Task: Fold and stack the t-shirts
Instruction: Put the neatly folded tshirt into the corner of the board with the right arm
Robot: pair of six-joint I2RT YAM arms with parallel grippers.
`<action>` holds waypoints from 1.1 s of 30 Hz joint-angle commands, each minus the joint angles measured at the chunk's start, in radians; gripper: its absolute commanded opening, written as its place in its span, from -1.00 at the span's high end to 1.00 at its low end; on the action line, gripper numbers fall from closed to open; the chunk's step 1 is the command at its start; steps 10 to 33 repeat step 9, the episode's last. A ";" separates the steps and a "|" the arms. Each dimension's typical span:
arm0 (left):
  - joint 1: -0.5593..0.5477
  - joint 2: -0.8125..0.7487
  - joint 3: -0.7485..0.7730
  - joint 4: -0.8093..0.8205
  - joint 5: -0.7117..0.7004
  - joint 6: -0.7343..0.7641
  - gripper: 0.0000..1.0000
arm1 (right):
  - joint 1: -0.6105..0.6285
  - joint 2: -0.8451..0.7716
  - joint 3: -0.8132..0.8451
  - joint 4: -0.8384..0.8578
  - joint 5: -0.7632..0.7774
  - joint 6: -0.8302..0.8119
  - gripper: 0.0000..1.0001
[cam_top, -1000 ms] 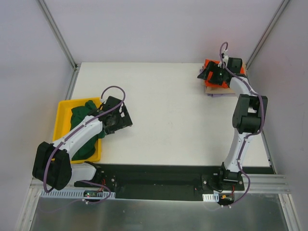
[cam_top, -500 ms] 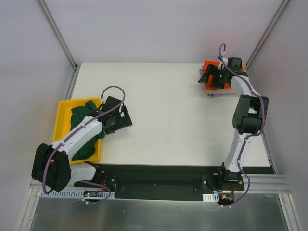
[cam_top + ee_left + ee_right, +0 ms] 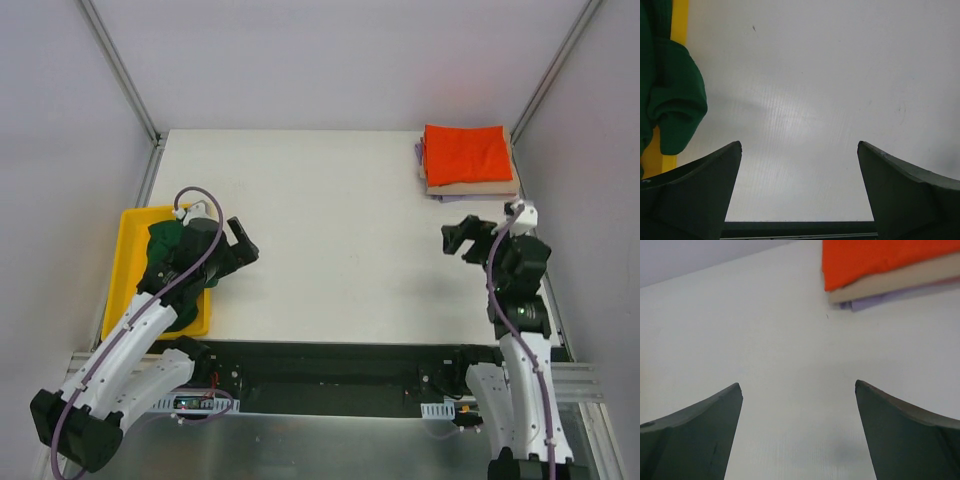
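Observation:
A folded stack stands at the table's far right corner: the orange-red t-shirt [image 3: 466, 150] on top, a tan one [image 3: 480, 188] under it, a pale purple one [image 3: 422, 160] at the bottom. The right wrist view shows the orange-red [image 3: 880, 260], tan [image 3: 890, 285] and purple [image 3: 880, 300] layers ahead. My right gripper [image 3: 460, 238] [image 3: 797, 385] hangs open and empty over bare table, nearer than the stack. A crumpled dark green t-shirt [image 3: 165, 255] [image 3: 670, 100] lies in the yellow tray [image 3: 128, 235] [image 3: 680, 15]. Just right of the tray, my left gripper [image 3: 243, 243] [image 3: 799, 145] stands open and empty.
The white table [image 3: 330, 240] is bounded by grey walls at the back and sides, with metal posts [image 3: 120, 70] at the corners. A black strip [image 3: 330, 365] with both arm bases runs along the near edge. The green shirt hangs over the tray's right rim.
My right arm has drawn back from the stack toward the near edge, leaving the orange-red shirt uncovered on top. My left arm has folded back and its gripper shifted slightly toward the tray.

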 commanded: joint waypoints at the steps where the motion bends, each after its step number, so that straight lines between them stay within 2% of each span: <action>1: 0.007 -0.072 -0.038 0.036 -0.043 0.000 -0.98 | 0.000 -0.205 -0.220 -0.061 0.181 0.096 -0.93; 4: 0.009 -0.106 -0.059 0.048 -0.047 0.000 -0.98 | 0.000 -0.352 -0.292 -0.072 0.265 0.121 -0.93; 7: 0.007 -0.138 -0.071 0.047 -0.041 0.003 -0.98 | 0.001 -0.415 -0.314 -0.052 0.255 0.122 -0.93; 33: 0.007 -0.161 -0.082 0.047 -0.043 -0.002 -0.98 | 0.000 -0.415 -0.303 -0.071 0.247 0.131 -0.93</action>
